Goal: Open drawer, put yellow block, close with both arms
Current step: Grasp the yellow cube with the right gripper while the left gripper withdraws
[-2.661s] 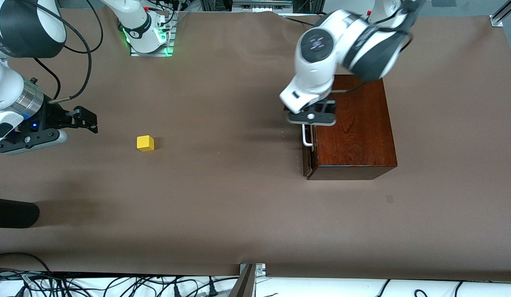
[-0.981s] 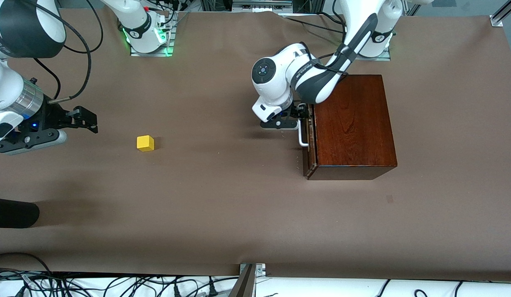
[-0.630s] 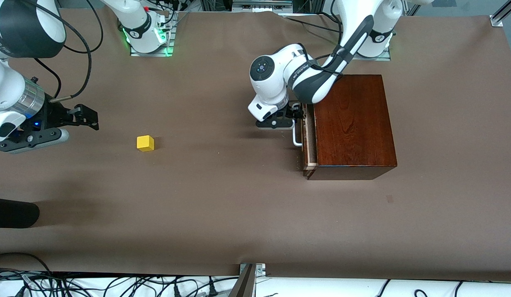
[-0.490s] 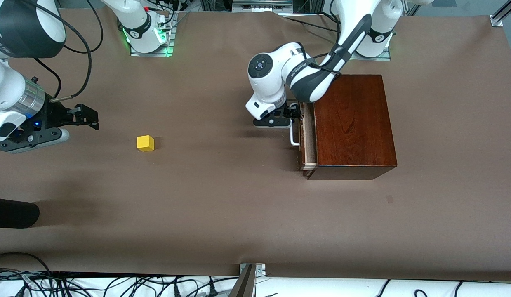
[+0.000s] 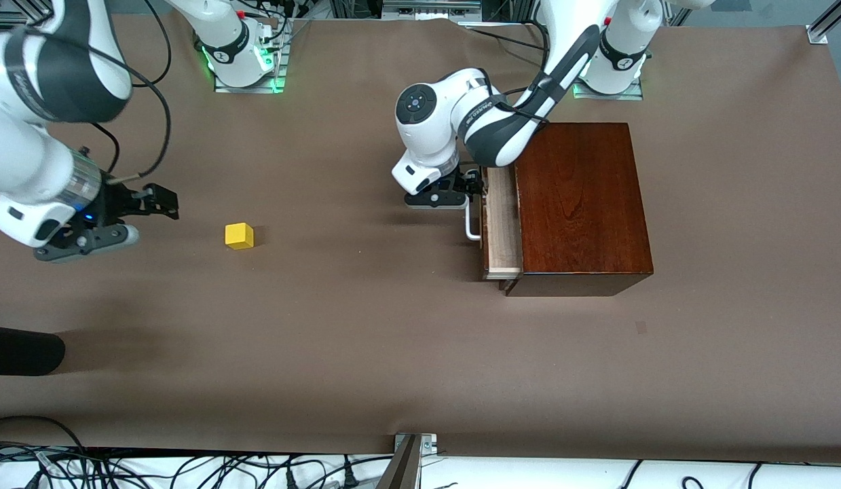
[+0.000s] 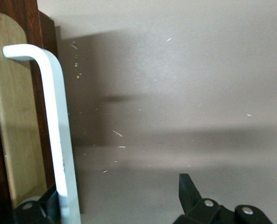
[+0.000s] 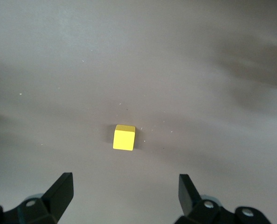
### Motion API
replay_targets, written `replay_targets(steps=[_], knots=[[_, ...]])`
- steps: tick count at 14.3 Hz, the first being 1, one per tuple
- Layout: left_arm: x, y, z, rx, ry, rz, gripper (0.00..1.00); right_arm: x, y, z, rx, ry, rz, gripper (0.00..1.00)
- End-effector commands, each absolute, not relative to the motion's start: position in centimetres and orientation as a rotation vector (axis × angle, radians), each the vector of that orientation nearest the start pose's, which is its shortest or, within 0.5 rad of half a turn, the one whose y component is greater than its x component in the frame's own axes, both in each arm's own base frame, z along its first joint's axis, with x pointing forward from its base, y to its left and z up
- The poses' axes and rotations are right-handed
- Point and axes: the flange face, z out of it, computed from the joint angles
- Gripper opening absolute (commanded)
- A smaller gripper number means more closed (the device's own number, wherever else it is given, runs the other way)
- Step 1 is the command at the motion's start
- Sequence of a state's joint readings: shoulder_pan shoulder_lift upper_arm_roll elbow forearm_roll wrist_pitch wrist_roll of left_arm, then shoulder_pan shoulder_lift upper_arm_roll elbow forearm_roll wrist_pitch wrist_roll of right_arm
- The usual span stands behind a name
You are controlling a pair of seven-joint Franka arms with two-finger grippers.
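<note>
Hooking the white U-shaped handle [image 5: 472, 224] of the drawer [image 5: 501, 227], the left gripper [image 5: 469, 192] sits just in front of the dark-brown wooden box [image 5: 582, 204] at the left arm's end of the table [image 5: 366, 339]. We see the pale light-wood tray slid partway out of the box, its reddish-brown front standing clear of the box's face. From the left wrist view we make out the handle [image 6: 59, 135] running past one black finger [image 6: 36, 210] while the other finger [image 6: 190, 193] stands well apart from it, so the hand is wide, with the bar lying against one finger rather than pinched between the two.

We find the yellow block [image 5: 239, 236] resting alone on the brown table, toward the right arm's end and well apart from the drawer. The right gripper [image 5: 163, 202] hangs over the table beside the block, not touching it. In the right wrist view the block [image 7: 124, 137] lies between and ahead of the two black fingers [image 7: 61, 186], which are spread wide and hold nothing.

Black cables [image 5: 189, 472] trail along the table's edge nearest the front camera, and a dark rounded object [image 5: 20, 350] rests at the right arm's end.
</note>
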State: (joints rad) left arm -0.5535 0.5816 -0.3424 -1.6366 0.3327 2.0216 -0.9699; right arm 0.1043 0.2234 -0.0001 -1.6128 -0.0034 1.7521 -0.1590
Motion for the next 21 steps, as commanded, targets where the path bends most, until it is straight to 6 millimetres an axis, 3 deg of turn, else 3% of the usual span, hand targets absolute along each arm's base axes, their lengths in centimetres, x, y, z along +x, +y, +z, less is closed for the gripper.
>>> replay_targets(steps=[1, 4, 9, 11, 13, 15, 17, 19, 21], knots=[[44.1, -52.7, 27.9, -2.971, 0.102, 0.049, 1.00, 60.6, 6.5, 44.6, -3.109, -0.359, 0.149, 1.00], [44.5, -54.5, 28.4, -2.904, 0.104, 0.092, 1.00, 59.0, 7.0, 39.4, -3.121, -0.264, 0.183, 1.00], [44.7, -54.2, 29.5, -2.884, 0.106, 0.093, 1.00, 55.7, 7.0, 30.4, -3.126, -0.231, 0.061, 1.00], [45.0, -53.6, 30.9, -2.877, 0.099, 0.093, 1.00, 54.9, 6.9, 27.9, -3.124, -0.226, 0.046, 1.00], [45.9, -52.7, 33.9, -2.900, 0.075, 0.066, 1.00, 54.8, 6.8, 24.9, -3.121, -0.217, 0.020, 1.00], [47.7, -50.5, 38.9, -2.945, 0.078, 0.018, 1.00, 54.9, 6.8, 23.1, -3.121, -0.212, 0.018, 1.00], [49.4, -47.2, 43.8, -3.022, 0.057, 0.075, 1.00, 54.6, 6.7, 22.0, -3.121, -0.211, 0.032, 1.00], [51.2, -42.5, 48.4, -3.053, 0.068, 0.096, 1.00, 54.3, 6.9, 20.5, -3.120, -0.194, 0.018, 1.00], [53.0, -37.0, 51.4, -3.057, 0.110, 0.123, 1.00, 53.5, 8.0, 19.9, -3.115, -0.167, 0.017, 1.00]])
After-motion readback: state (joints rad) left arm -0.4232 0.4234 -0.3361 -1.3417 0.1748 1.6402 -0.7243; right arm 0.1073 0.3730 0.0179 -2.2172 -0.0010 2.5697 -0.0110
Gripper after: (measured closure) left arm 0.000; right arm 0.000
